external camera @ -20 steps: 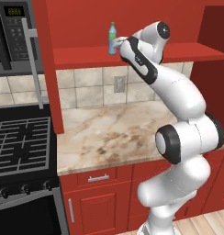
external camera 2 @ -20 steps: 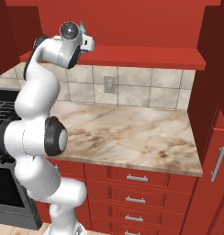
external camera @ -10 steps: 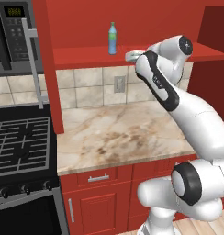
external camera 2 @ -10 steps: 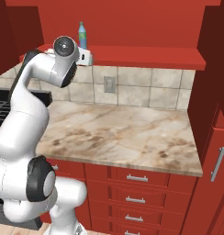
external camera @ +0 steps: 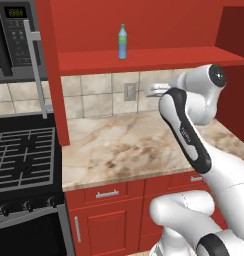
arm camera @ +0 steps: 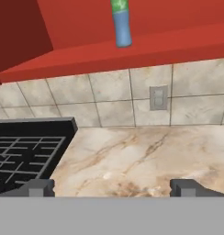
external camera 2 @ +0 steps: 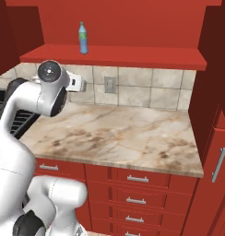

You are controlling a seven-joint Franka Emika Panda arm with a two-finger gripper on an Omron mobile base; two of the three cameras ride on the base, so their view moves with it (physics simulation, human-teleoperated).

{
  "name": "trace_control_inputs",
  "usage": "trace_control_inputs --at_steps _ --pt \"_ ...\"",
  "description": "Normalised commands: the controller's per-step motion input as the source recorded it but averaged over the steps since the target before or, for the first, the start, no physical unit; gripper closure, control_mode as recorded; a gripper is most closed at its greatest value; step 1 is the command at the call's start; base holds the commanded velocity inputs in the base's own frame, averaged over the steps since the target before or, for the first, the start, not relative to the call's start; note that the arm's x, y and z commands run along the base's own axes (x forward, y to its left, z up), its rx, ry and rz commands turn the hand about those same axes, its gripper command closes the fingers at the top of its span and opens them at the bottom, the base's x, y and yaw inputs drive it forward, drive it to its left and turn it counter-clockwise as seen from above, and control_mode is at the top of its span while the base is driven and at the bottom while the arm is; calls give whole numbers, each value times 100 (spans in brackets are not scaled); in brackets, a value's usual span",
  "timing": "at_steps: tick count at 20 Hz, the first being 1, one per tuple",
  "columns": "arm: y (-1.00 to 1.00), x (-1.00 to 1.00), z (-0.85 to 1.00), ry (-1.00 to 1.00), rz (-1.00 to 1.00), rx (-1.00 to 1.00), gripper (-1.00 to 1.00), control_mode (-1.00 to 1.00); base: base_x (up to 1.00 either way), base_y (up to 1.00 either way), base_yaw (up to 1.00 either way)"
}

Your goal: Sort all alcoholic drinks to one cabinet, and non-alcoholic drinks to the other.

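The tool point(arm camera: 112, 187) has dropped below the shelved blue bottle point(external camera: 122, 42), wide open, empty.

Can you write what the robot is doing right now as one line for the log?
pincer: open, holding nothing | blue bottle: upright on cabinet shelf | pincer below shelf, above counter | stage: bottle put away

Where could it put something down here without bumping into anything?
The marble counter is bare from the stove to the right cabinet wall. The red shelf is free right of the blue bottle. The arm itself crowds the counter's stove side.
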Motion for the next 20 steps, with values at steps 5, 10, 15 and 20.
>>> trace_control_inputs --at_steps 5,10,15,20 --pt "0 -78 -56 15 0 0 -100 -100 0 0 0" --pt "0 -34 -35 18 0 0 -100 -100 0 0 0" --pt "0 -16 -26 22 0 0 -100 -100 0 0 0" --pt "0 -7 -6 4 0 0 -100 100 -73 -5 0"
